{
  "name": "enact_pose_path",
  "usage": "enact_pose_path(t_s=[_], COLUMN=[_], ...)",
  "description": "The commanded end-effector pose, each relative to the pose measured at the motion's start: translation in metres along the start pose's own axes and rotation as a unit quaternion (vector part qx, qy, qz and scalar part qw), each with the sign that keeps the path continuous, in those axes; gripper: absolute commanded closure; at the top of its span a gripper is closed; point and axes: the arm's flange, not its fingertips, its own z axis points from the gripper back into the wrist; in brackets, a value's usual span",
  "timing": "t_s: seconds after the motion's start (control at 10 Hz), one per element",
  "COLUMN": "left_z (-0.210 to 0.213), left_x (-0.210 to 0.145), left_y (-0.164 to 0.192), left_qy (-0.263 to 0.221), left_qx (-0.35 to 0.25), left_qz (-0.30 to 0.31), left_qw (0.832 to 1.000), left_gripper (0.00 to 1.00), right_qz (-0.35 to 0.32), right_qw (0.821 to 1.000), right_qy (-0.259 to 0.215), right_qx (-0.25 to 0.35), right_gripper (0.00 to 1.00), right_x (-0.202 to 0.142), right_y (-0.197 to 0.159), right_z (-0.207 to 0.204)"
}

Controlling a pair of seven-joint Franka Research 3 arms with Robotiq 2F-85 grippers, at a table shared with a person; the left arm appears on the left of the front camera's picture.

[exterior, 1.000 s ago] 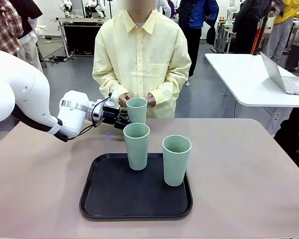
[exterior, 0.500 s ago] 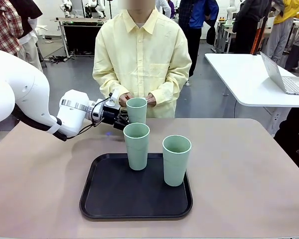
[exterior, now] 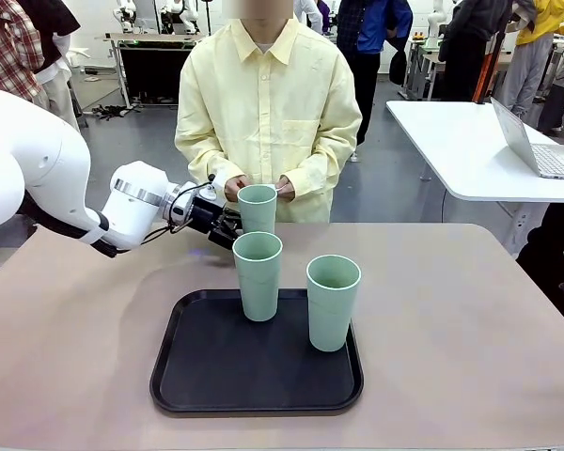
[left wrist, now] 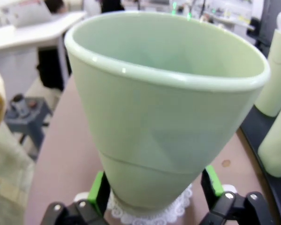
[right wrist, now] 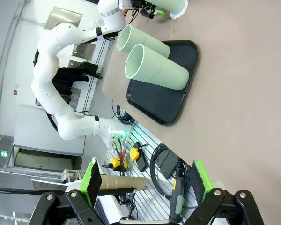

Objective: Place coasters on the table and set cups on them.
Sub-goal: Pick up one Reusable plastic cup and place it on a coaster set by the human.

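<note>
Left gripper [left wrist: 154, 185] is straddling, fingers released, the far cup [left wrist: 164, 117] sitting on a coaster [left wrist: 150, 216] on the table [left wrist: 61, 154] beyond the tray [exterior: 216, 376]; best backing straight out left without nudging it, right gripper [right wrist: 145, 187] hanging open.

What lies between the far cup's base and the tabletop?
A lacy white coaster, its edge peeking out under the cup; the left wrist view shows it.

Near edge of the table [exterior: 470, 319], about centred: black tray [exterior: 207, 376], lying flat. At the far edge, standing: person in pale yellow shirt [exterior: 263, 103]. Beyond the far right corner: white side table [exterior: 451, 141], open laptop [exterior: 540, 150] on it. Farther back: more people [exterior: 371, 28].
</note>
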Motion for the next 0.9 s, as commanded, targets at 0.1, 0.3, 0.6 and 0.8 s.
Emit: enact_pose_path(t_s=[0.1, 0.3, 0.6, 0.8], left_z=[0.015, 0.040, 0.112, 0.128], left_x=[0.009, 0.029, 0.107, 0.155], left_y=[-0.012, -0.032, -0.093, -0.132], left_qy=[0.088, 0.119, 0.262, 0.321], left_qx=[0.000, 0.005, 0.070, 0.095], left_qz=[0.021, 0.043, 0.161, 0.210], left_qw=[0.996, 0.992, 0.949, 0.919], left_gripper=[0.00, 0.00, 0.00, 0.00], right_qz=[0.008, 0.008, 0.008, 0.008], right_qw=[1.000, 1.000, 1.000, 1.000], right_qy=[-0.014, -0.014, -0.014, -0.014], right_qx=[0.016, 0.016, 0.016, 0.016], right_gripper=[0.00, 0.00, 0.00, 0.00], right_x=[0.004, 0.004, 0.004, 0.004], right_y=[0.000, 0.000, 0.000, 0.000], right_z=[0.000, 0.000, 0.000, 0.000])
